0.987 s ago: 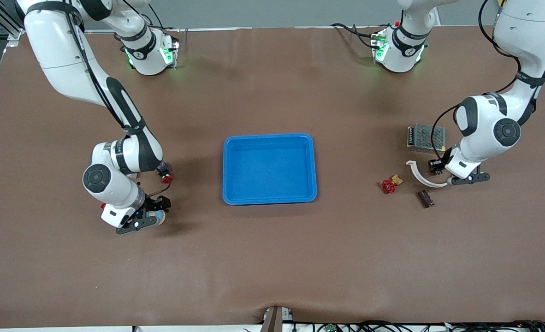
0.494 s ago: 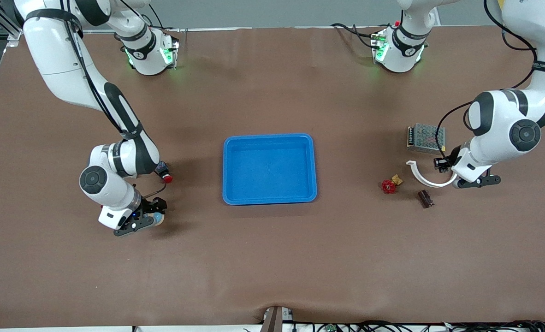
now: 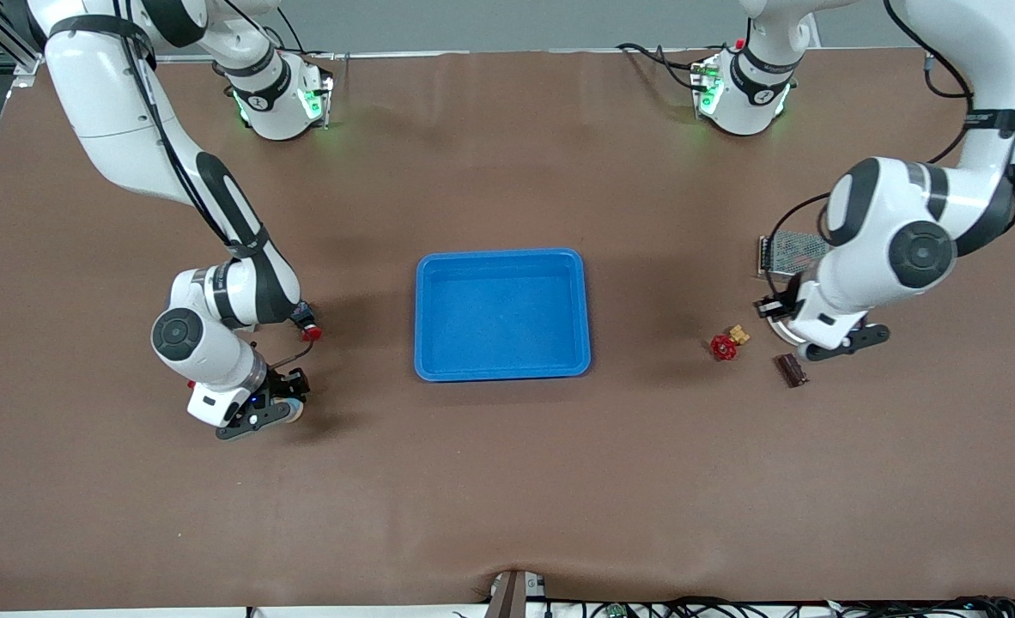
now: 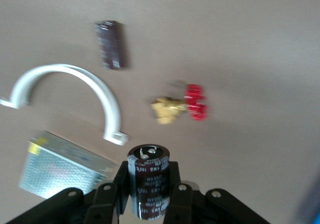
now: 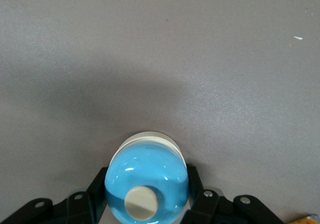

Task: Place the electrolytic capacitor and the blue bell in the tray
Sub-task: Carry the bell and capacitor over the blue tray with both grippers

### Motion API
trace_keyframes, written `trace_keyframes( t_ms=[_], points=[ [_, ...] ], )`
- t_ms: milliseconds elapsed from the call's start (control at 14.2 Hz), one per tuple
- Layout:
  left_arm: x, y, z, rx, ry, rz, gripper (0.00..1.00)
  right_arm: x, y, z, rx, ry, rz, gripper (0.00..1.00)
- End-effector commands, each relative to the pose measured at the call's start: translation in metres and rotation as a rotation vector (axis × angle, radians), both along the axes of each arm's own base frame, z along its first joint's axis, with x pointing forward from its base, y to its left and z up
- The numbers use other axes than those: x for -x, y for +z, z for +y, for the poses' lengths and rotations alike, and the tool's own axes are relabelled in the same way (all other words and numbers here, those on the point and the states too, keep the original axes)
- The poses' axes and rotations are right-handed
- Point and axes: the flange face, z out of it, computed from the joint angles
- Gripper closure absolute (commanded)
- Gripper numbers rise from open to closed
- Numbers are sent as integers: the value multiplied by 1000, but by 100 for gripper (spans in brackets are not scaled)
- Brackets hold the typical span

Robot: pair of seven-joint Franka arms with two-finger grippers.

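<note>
Toward the right arm's end of the table: right gripper [image 3: 277,410], low at the tabletop, fingers closed on the blue bell [image 5: 146,179]. Bell: round blue dome with a pale button on top, seated between the fingers; whether it has left the table cannot be told.

Toward the left arm's end: left gripper [image 3: 827,342], raised over a cluster of parts, clamped on the capacitor [image 4: 148,180]. Capacitor: dark cylinder with printed sleeve, its long axis running along the line of the fingers and its end cap facing the wrist camera.

Centre of table: blue tray [image 3: 502,257], shallow, raised rim, nothing visible inside. It lies between the two grippers, well apart from each; neither arm is clearly the nearer.

Judgement: the left pick-up looks made, and that arm is on a carry inward toward the tray; the right gripper has only just closed on the bell and is staying in place.

Other items, under and beside the left gripper: white curved clip [image 4: 75,90]; metal mesh box [image 4: 60,165]; brass fitting with red handle [image 4: 179,106]; small dark block [image 4: 109,43].
</note>
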Motion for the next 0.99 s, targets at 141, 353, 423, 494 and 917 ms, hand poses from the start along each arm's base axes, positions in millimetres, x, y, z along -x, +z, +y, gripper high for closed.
trace_keyframes(
  t_ms=[141,353,423,494,917],
  points=[
    [8,5,-97,-4,84,2,100,-13,13,2,-5,-8,16,61],
    [26,1,-157,-15,120,-3,100,-27,46,7,-22,-32,122,60],
    [32,-3,-179,-16,133,-3,100,-29,60,12,-41,-55,160,60],
    [36,-8,-197,-20,151,-1,100,-29,75,16,-55,-77,180,60],
    [57,-44,-281,15,301,-21,100,8,147,123,-38,-303,210,60]
  ],
)
